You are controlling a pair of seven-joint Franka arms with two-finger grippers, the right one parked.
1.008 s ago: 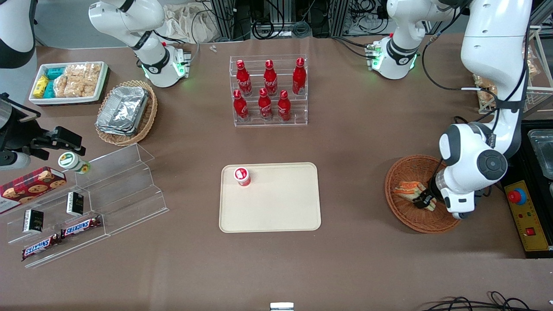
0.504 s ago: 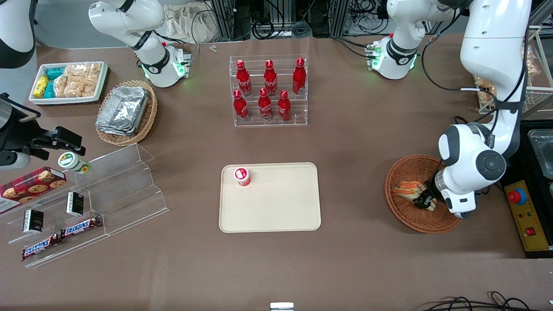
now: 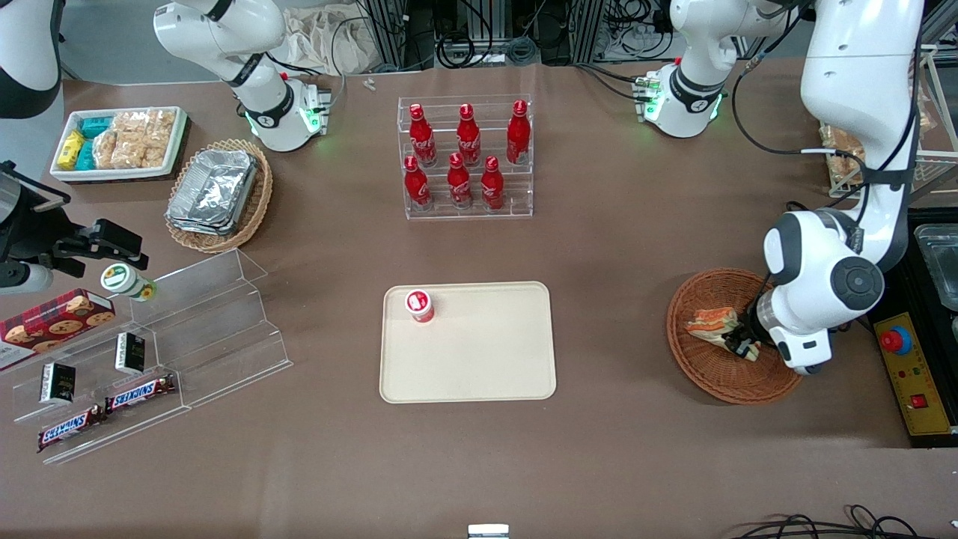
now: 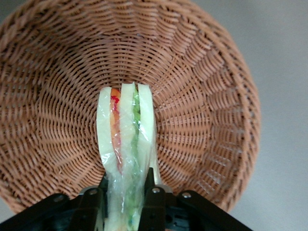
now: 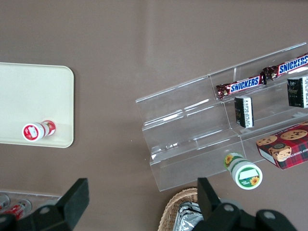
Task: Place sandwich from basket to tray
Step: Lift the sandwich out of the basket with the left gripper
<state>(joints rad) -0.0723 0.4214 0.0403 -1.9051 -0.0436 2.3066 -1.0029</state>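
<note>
The gripper hangs above the wicker basket, its 2 fingers clamped on the wrapped sandwich.

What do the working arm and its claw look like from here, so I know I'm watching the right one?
The left arm is glossy white with dark grey round joint caps and black cables running along it. Its claw, over the basket, is black with two fingers fixed by small silver screws.
</note>
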